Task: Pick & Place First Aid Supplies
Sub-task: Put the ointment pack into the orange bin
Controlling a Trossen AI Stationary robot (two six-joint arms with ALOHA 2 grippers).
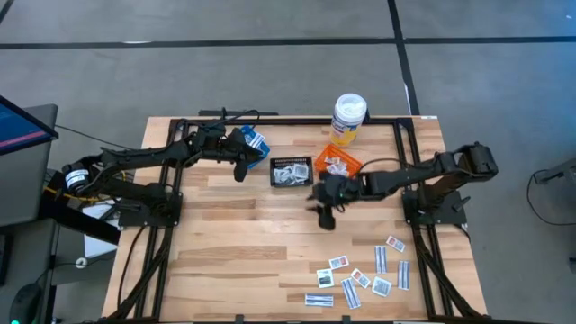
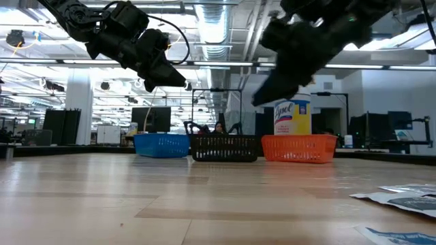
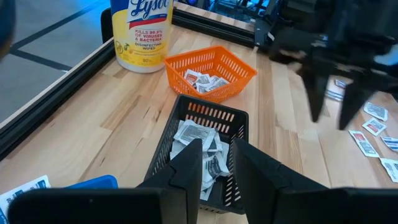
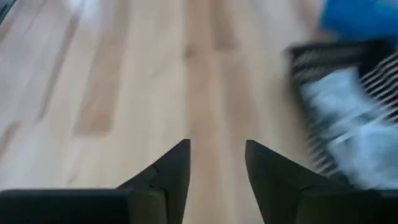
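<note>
Overhead, right gripper fingers apart, empty above bare table near black basket, left gripper apart beside blue basket, white packets scattered at the table's near right corner, more in black and orange basket

Grey concrete floor with dark lines; open ceiling, strip lights; wooden table.

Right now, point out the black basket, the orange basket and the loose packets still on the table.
black basket (image 1: 291, 171), high view, on the packets' near rim.
orange basket (image 3: 239, 65), left wrist view, on its mesh side wall.
loose packets (image 1: 361, 279), high view, on one packet mid-cluster.
</note>
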